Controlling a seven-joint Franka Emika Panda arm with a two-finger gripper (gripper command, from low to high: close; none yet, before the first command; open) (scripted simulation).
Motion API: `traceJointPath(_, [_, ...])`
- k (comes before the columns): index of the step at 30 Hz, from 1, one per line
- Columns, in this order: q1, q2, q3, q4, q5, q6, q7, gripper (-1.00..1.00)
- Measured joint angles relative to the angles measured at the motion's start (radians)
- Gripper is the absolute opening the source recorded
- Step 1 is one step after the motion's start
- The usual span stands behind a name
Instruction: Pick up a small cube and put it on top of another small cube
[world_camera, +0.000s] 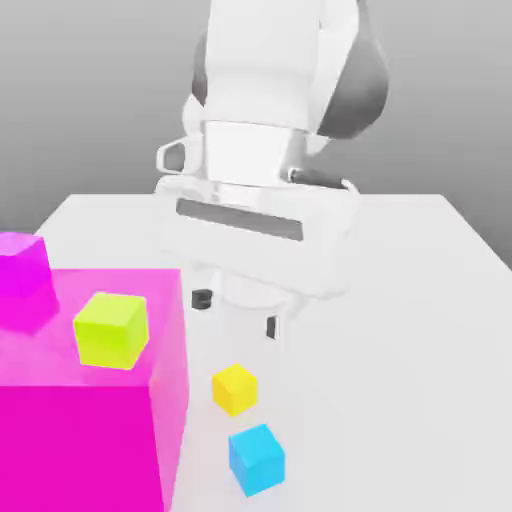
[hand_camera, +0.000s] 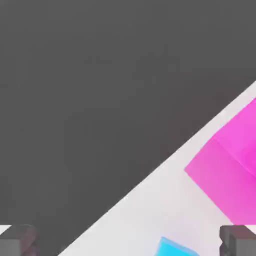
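Cyan and matte, the small cube (world_camera: 257, 459) sits on the white table (world_camera: 420, 300), nearer the exterior camera than the end effector (world_camera: 237, 313) and untouched by it. The end effector hangs above the table with its two dark fingertips (world_camera: 203, 298) spread wide apart and nothing between them. In the hand view, one corner of the small cube (hand_camera: 175, 248) peeks in between the grey fingertips (hand_camera: 238, 239).

Between the end effector and the cyan cube lies the yellow cube (world_camera: 235, 388), the same size and just as plain, with a clear gap separating the two. The coming reach likely has to carry the open fingers past the yellow cube, toward the camera, and down onto the cyan one. Neither cube has a long axis to favour; both sit slightly turned against the table's edges, so the fingers may need to square up to a pair of flat faces.

Off to the end effector's side, toward the exterior view's left, a large solid magenta block (world_camera: 90, 420) has a lime-green cube (world_camera: 111, 329) on its top, with a smaller magenta cube (world_camera: 22, 268) behind. All surfaces look smooth, sharp-edged and unmarked.
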Motion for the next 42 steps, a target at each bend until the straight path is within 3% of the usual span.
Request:
traceJointPath(7, [0.018, 0.240, -0.016, -0.069, 0.008, 0.124, 0.253, 0.00])
traceJointPath(12, [0.081, 0.421, -0.096, -0.042, -0.069, 0.263, 0.334, 0.00])
traceJointPath(13, [0.093, 0.442, -0.109, -0.038, -0.078, 0.280, 0.341, -1.00])
traceJointPath(19, [0.099, 0.453, -0.116, -0.036, -0.081, 0.291, 0.344, -1.00])
traceJointPath(25, [0.048, 0.280, -0.045, -0.071, 0.013, 0.154, 0.273, -1.00])
traceJointPath(37, [0.047, -0.135, -0.073, -0.382, 0.192, 0.051, 0.106, -1.00])
traceJointPath(39, [0.051, -0.205, -0.091, -0.440, 0.207, 0.042, 0.086, -1.00])
traceJointPath(42, [0.023, -0.168, -0.084, -0.464, 0.172, 0.101, 0.105, -1.00])
